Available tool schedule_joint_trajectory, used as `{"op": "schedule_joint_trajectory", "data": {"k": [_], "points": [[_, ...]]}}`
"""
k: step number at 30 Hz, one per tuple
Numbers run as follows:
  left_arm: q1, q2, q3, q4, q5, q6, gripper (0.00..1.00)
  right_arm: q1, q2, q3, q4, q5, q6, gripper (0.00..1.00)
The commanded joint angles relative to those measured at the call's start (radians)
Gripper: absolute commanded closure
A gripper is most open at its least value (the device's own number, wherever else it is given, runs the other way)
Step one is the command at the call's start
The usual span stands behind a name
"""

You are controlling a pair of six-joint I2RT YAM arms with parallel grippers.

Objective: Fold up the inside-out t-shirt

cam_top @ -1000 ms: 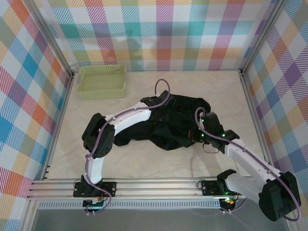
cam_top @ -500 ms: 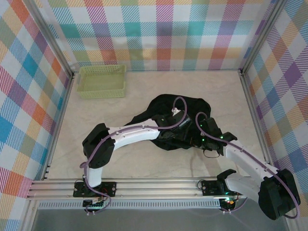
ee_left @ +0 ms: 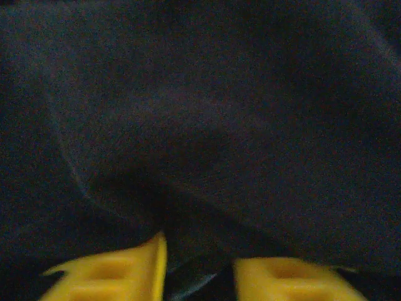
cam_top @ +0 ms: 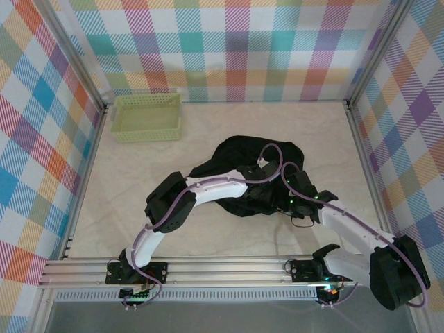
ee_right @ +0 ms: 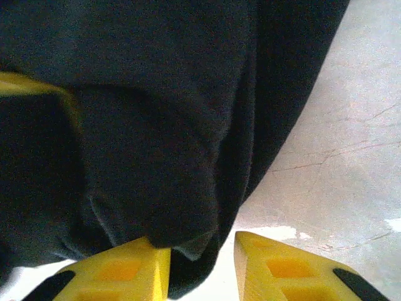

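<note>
From above, the inside-out t-shirt (cam_top: pixel 239 149) lies as a bunched black heap just toward 3 o'clock of the middle of the desk (cam_top: pixel 132 208), well apart from the pale green basket (cam_top: pixel 148 116) in the 11 o'clock corner. The left arm (cam_top: pixel 208 187) comes in from 7 o'clock and the right arm (cam_top: pixel 347 229) from 5 o'clock, and their ends meet over the heap's near edge. No sleeve, hem or collar can be picked out, so the step in hand looks like opening the cloth out before any fold is made. At the left wrist, the left gripper (ee_left: pixel 199 251) is pressed into dark cloth with a narrow gap between its yellow fingers (ee_left: pixel 103 276). Cloth lies in that gap, but I cannot tell whether it is pinched. At the right wrist, the right gripper (ee_right: pixel 202 248) has its jaws slightly parted. A hanging fold touches the 7 o'clock finger, pale desk shows through the gap, and nothing is clamped. To do this well, each gripper should take a single layer at an outer edge, then draw toward 9 and 3 o'clock to spread the shirt flat. A grab into the middle risks catching several layers.
</note>
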Motion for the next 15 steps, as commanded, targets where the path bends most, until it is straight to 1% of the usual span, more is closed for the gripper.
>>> {"op": "schedule_joint_trajectory", "data": {"k": [1,2,4,5,6,8,12,15], "points": [[0.021,0.002,0.060,0.010,-0.025,0.008,0.81,0.010,0.034,-0.022,0.068,-0.044,0.039,0.66],[0.023,-0.001,0.065,0.012,-0.024,0.008,0.87,0.011,0.039,-0.021,0.067,-0.040,0.040,0.69],[0.026,-0.011,0.074,0.015,-0.026,0.011,0.97,0.011,0.043,-0.020,0.053,-0.019,0.043,0.81],[0.029,-0.019,0.076,0.017,-0.029,0.009,1.00,0.011,0.042,-0.021,0.038,-0.005,0.048,0.88],[0.034,-0.030,0.076,0.023,-0.030,0.007,1.00,0.012,0.039,-0.024,0.029,0.003,0.053,0.94],[0.048,-0.051,0.079,0.029,-0.023,0.004,1.00,0.012,0.033,-0.039,0.020,0.002,0.063,1.00],[0.077,-0.104,0.100,0.032,0.004,0.008,1.00,0.028,0.002,-0.072,0.023,-0.025,0.090,1.00],[0.088,-0.137,0.121,0.026,0.009,0.021,1.00,0.055,-0.028,-0.089,0.008,-0.015,0.110,1.00]]}}
